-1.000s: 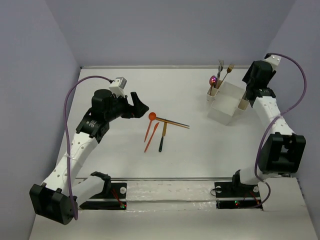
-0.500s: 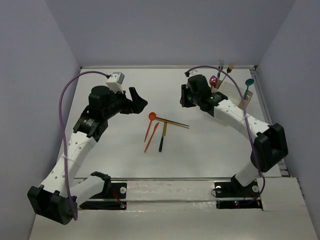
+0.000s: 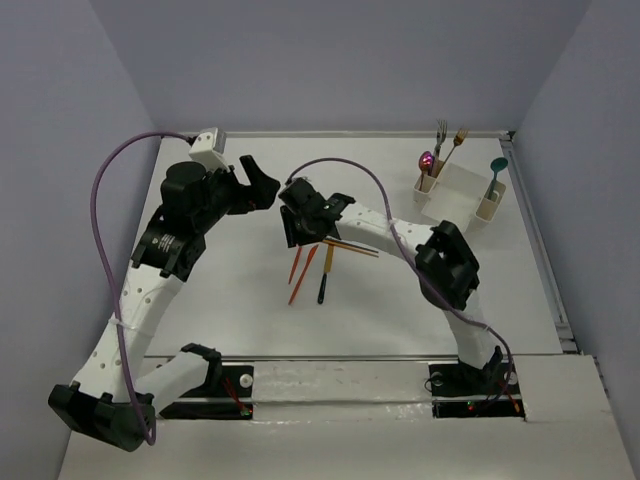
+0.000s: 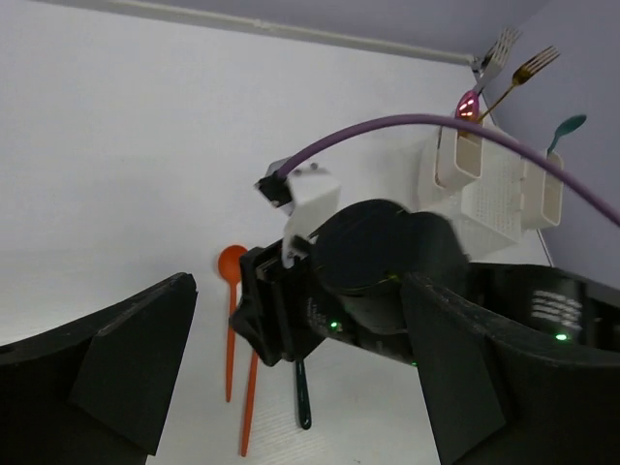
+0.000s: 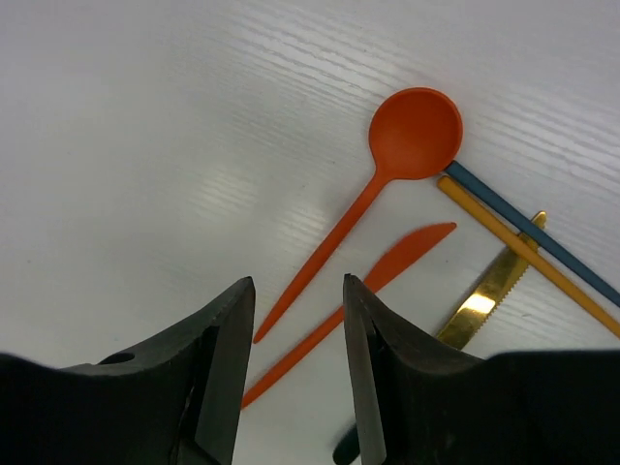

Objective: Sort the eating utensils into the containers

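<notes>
Loose eating utensils lie mid-table: an orange spoon [image 5: 415, 131], an orange knife [image 5: 387, 266], a gold knife [image 5: 484, 295] with a dark handle [image 3: 323, 288], and two thin sticks [image 3: 352, 247]. My right gripper [image 5: 296, 286] hangs open just above the spoon's handle [image 5: 320, 257], holding nothing. My left gripper [image 3: 262, 185] stands wide open to the left, apart from the pile. The containers, a white bin [image 3: 455, 188] with tan cups, hold a purple spoon [image 3: 427, 158], two forks [image 3: 441, 130] and a teal spoon [image 3: 497, 166].
The right arm's wrist [image 4: 368, 262] fills the middle of the left wrist view, close between the left fingers [image 4: 107, 378]. A purple cable [image 4: 436, 121] arcs over it. Walls bound the table at the back and on both sides.
My right arm has swung left from the bin's right cup to above the loose utensils, leaving the teal spoon standing in that cup. The left arm has shifted slightly toward the back.
</notes>
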`<action>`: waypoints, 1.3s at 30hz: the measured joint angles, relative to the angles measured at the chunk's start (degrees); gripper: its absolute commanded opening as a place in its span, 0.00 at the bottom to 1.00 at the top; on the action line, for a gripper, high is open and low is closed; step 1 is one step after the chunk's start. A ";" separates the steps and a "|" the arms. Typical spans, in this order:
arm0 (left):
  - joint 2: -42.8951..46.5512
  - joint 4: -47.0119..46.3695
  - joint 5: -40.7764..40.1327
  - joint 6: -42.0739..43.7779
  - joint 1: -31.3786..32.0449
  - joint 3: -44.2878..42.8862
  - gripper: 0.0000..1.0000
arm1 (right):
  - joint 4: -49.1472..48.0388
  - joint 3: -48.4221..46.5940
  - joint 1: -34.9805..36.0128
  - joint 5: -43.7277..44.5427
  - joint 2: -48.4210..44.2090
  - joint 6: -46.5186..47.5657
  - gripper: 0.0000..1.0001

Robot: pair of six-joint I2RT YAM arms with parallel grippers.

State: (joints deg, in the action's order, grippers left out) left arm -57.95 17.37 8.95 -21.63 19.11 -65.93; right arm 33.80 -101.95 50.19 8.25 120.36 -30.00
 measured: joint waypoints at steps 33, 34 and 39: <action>5.66 -1.46 7.58 -1.88 -0.11 3.72 0.99 | 13.05 -22.99 0.92 6.58 20.79 -9.25 0.07; 5.70 -1.46 7.58 -1.88 -0.11 3.72 0.99 | 13.62 -24.15 0.92 6.60 21.46 -9.27 0.07; 5.79 -1.38 7.58 -1.46 -0.11 3.72 0.99 | 13.11 -26.58 0.94 7.02 22.75 -7.82 0.07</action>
State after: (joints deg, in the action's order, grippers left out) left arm -52.16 15.99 16.53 -23.09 19.00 -62.22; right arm 46.92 -128.53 51.13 15.27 143.11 -37.82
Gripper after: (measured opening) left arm 0.986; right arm 0.104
